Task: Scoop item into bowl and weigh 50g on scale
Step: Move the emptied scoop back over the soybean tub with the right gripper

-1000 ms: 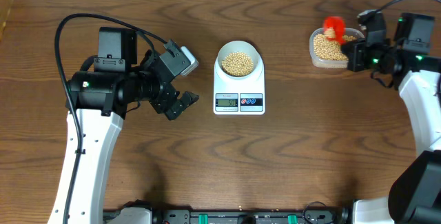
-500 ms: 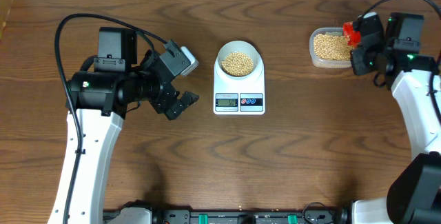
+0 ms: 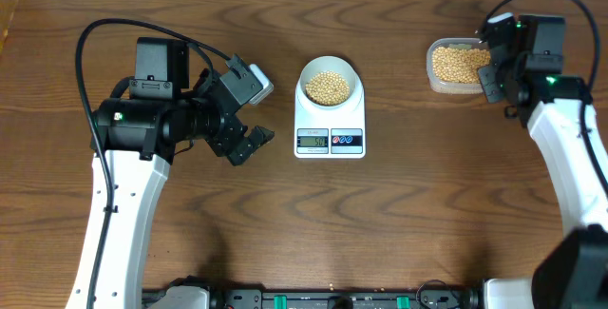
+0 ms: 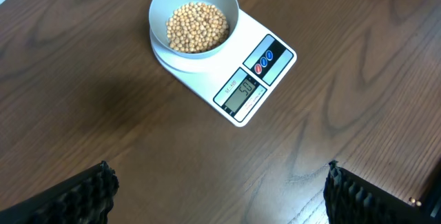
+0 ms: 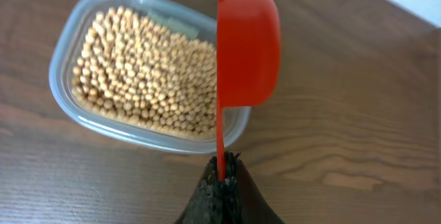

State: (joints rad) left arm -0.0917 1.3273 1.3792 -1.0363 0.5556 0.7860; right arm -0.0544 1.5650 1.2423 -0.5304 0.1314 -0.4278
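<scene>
Overhead: my fixed view, straight down, far enough to hold the whole table. Left wrist: I look down aslant, mid-range, on scale and bowl, both shared with overhead. Right wrist: I sit close, facing down on red scoop and tub (the tub shows overhead too).

Clear plastic tub at the far right of a brown wooden table. Red scoop tipped on edge above its rim.

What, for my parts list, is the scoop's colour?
The scoop is red, clearest in the right wrist view.
</scene>
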